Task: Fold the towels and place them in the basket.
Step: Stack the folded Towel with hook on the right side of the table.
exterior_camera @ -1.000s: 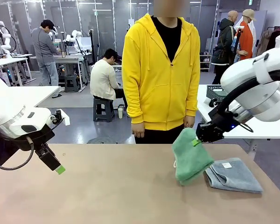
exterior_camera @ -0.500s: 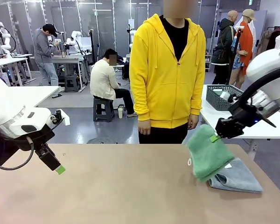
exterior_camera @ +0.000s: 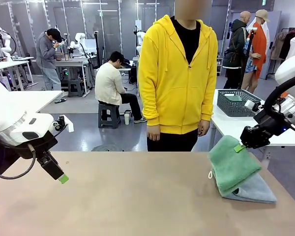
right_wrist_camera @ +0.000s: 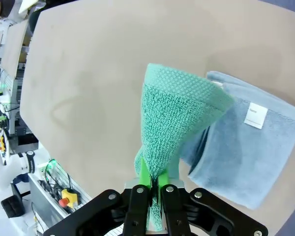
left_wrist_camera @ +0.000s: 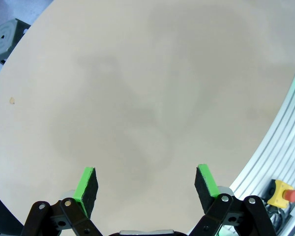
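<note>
- The left gripper (exterior_camera: 64, 179) is hanging well above the near left part of the tabletop (exterior_camera: 137, 196), its jaws standing wide apart with nothing between them; in the left wrist view the left gripper (left_wrist_camera: 145, 183) is showing its two green pads (left_wrist_camera: 84, 182) over bare beige surface.
- The right gripper (exterior_camera: 240, 147) is reaching in from the right side, its jaws pressed together on the top edge of a sea-green towel (exterior_camera: 232, 164).
- In the right wrist view the right gripper (right_wrist_camera: 154, 192) is pinching the sea-green towel (right_wrist_camera: 172, 115), which is hanging down from the jaws in a folded bundle.
- The green towel's lower part is resting on a grey-blue towel (exterior_camera: 255, 191) that is lying folded on the right part of the tabletop; its white label (right_wrist_camera: 254, 115) is facing up in the right wrist view.
- A person in a yellow hoodie (exterior_camera: 177, 78) is standing at the far side of the tabletop, arms hanging down.
- A dark mesh basket (exterior_camera: 236, 102) is sitting on a white table behind, to the right of the person, with something green inside.
</note>
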`<action>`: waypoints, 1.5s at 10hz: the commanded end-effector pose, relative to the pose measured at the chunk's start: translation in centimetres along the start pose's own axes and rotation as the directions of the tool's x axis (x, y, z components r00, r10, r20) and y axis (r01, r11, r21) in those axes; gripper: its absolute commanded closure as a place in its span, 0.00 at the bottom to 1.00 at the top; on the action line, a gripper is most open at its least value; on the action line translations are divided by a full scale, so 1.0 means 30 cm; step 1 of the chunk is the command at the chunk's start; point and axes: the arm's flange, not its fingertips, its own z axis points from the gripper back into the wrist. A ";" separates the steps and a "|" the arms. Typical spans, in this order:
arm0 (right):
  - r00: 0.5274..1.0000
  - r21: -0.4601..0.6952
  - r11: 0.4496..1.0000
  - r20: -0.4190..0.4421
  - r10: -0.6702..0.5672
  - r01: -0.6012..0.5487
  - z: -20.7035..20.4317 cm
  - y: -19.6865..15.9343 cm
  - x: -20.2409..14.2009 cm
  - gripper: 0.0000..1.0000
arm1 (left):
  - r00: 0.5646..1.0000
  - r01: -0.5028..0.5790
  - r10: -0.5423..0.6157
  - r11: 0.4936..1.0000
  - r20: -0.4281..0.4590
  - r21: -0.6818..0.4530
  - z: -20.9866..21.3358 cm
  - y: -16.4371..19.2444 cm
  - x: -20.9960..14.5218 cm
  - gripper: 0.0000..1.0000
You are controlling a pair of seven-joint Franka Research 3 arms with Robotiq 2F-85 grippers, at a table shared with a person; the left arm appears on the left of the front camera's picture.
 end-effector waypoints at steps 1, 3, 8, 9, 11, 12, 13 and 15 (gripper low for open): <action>0.999 -0.040 0.998 -0.017 0.040 -0.041 -0.006 -0.059 0.037 0.94 | 1.000 -0.007 0.007 1.000 -0.008 0.021 -0.004 -0.008 0.002 0.00; 1.000 -0.129 0.992 -0.018 0.012 -0.014 -0.025 -0.103 0.056 0.94 | 1.000 -0.007 0.007 1.000 -0.008 0.021 -0.004 -0.008 0.002 0.00; 0.995 -0.351 0.934 -0.057 -0.087 0.062 -0.113 -0.162 0.065 0.94 | 1.000 -0.007 0.007 1.000 -0.008 0.021 -0.004 -0.008 0.002 0.00; 0.992 -0.365 0.928 -0.072 -0.104 0.071 -0.129 -0.170 0.059 0.80 | 1.000 -0.007 0.007 1.000 -0.008 0.021 -0.004 -0.008 0.002 0.00; 0.985 -0.409 0.908 -0.102 -0.142 0.089 -0.156 -0.188 0.041 0.52 | 1.000 -0.007 0.007 1.000 -0.008 0.021 -0.004 -0.008 0.002 0.00; 0.981 -0.410 0.907 -0.111 -0.157 0.099 -0.156 -0.189 0.031 0.62 | 1.000 -0.007 0.007 1.000 -0.008 0.021 -0.004 -0.008 0.002 0.00; 0.979 -0.431 0.896 -0.116 -0.170 0.105 -0.150 -0.187 0.022 0.25 | 1.000 -0.007 0.007 1.000 -0.008 0.021 -0.004 -0.008 0.002 0.00; 0.977 -0.455 0.883 -0.111 -0.180 0.111 -0.130 -0.166 0.007 0.00 | 1.000 -0.007 0.007 1.000 -0.008 0.021 -0.004 -0.008 0.002 0.00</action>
